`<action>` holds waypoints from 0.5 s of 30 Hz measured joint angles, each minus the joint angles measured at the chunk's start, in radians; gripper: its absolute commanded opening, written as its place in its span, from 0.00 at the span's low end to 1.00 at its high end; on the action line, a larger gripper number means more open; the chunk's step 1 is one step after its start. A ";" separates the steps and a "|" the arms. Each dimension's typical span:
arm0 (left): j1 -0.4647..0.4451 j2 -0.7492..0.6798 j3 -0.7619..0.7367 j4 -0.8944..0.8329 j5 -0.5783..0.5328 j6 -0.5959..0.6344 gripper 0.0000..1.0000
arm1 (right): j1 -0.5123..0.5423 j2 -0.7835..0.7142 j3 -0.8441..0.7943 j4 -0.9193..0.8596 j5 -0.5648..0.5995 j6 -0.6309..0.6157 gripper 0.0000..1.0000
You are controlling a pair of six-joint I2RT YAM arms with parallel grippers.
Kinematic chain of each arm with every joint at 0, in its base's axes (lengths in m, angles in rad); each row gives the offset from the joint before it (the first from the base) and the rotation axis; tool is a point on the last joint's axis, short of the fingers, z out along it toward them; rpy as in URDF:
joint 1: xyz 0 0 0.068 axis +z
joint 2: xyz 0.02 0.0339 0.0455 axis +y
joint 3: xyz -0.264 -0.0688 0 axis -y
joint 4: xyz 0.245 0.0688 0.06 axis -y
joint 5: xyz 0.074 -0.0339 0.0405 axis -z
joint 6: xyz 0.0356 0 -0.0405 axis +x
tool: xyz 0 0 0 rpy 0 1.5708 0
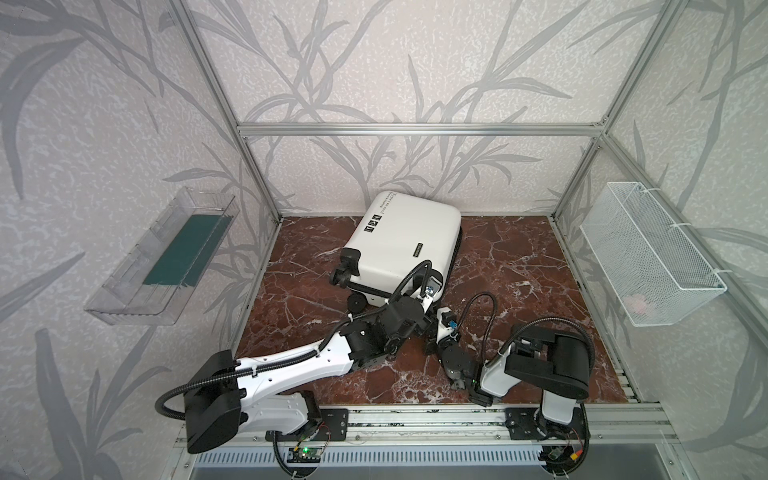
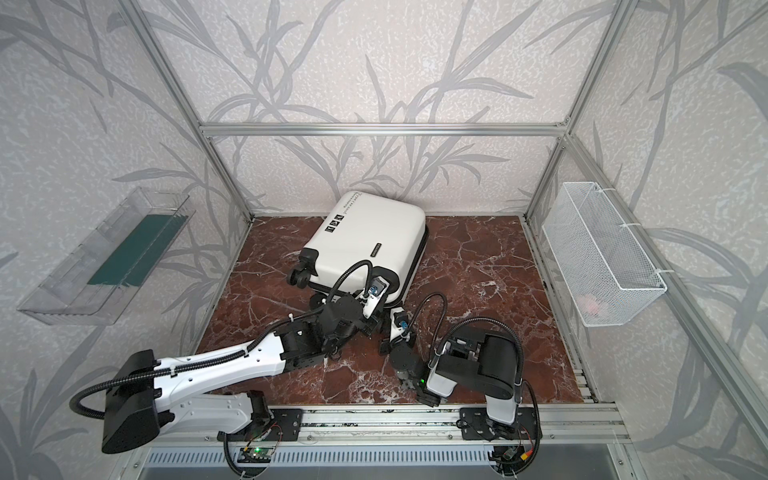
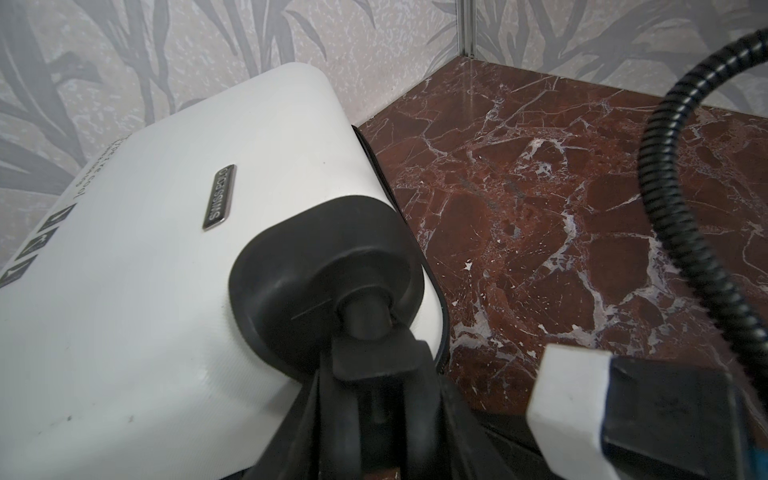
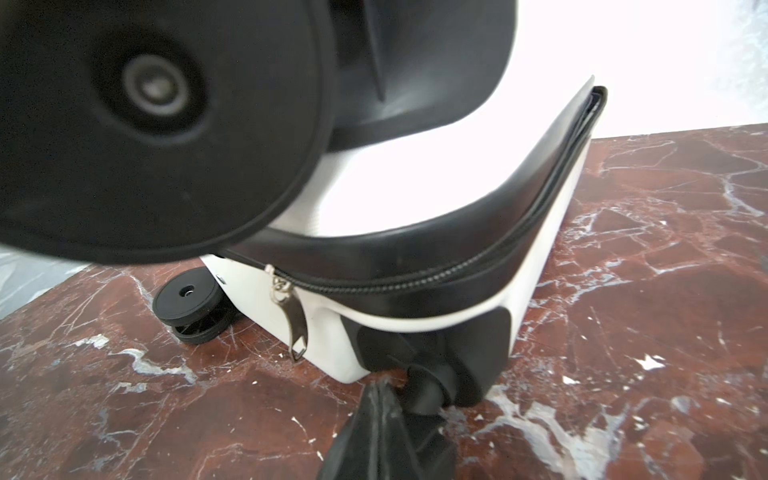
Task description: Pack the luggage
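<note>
The luggage (image 1: 403, 245) (image 2: 370, 241) lies closed and flat on the red marble floor, white shell up, with its wheels toward me. In the left wrist view my left gripper (image 3: 374, 374) is closed around the black caster wheel (image 3: 365, 415) at the shell's (image 3: 145, 270) near right corner. My right gripper (image 4: 382, 390) is shut with nothing between its fingers. Its tips are above the floor against the lower corner caster (image 4: 432, 374). The zipper (image 4: 415, 282) runs closed along the black band. Its metal pull (image 4: 297, 328) hangs just beside the right gripper (image 1: 438, 318).
A clear plastic tray (image 1: 166, 257) with a green mat hangs on the left wall. A white wire basket (image 1: 648, 257) holding something pink (image 1: 640, 307) hangs on the right wall. Aluminium posts frame the floor (image 1: 519, 270). The luggage's far end lies close to the back wall.
</note>
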 measured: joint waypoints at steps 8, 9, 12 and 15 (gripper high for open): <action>0.000 0.045 0.056 -0.018 0.023 -0.015 0.00 | 0.013 -0.060 -0.042 0.001 -0.105 -0.034 0.55; 0.000 0.051 0.063 -0.019 0.027 -0.017 0.00 | 0.021 -0.060 -0.042 0.001 -0.109 -0.049 0.56; -0.001 0.070 0.081 -0.021 0.045 -0.023 0.00 | 0.043 -0.060 -0.041 0.000 -0.106 -0.067 0.56; -0.001 0.085 0.097 -0.022 0.062 -0.034 0.00 | 0.050 -0.059 -0.039 0.000 -0.078 -0.068 0.56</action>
